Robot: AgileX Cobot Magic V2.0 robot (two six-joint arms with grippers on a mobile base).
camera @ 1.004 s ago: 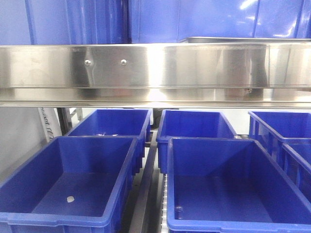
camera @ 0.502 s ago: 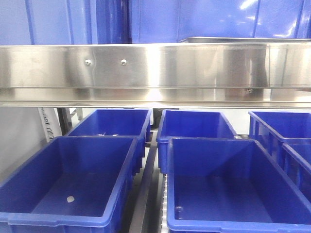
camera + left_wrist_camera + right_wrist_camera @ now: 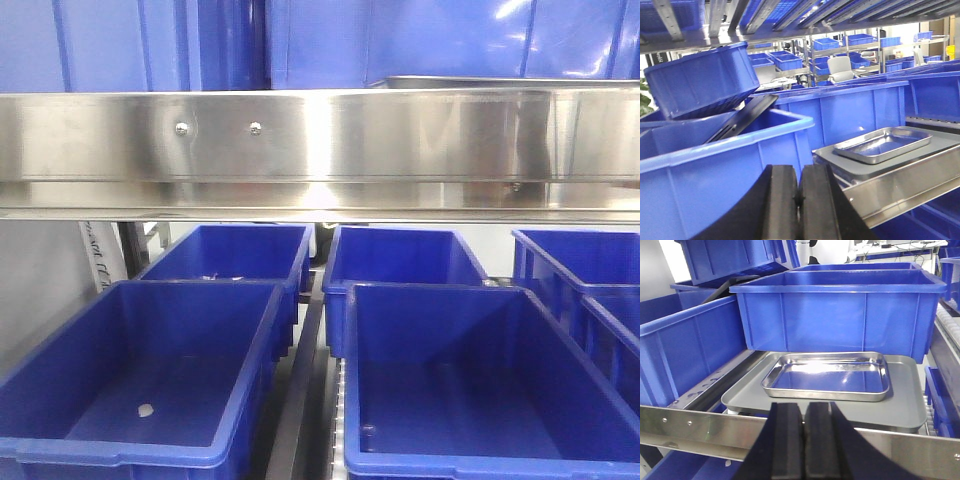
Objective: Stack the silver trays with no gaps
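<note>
On grey tray (image 3: 910,405): shiny silver tray (image 3: 827,376), thin rim; L claw (image 3: 799,200) & R claw (image 3: 803,440) closed, empty

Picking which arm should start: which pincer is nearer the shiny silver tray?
Right, judging by the wrist views. The right pincer sits directly before the silver tray, just across the shelf rail. The left pincer is off to its left, farther away.

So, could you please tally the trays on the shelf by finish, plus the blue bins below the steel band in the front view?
Shiny silver tray: 1
Dull grey tray under it: 1
Blue bins: 6, some cut off at the right edge
Total: 8
</note>
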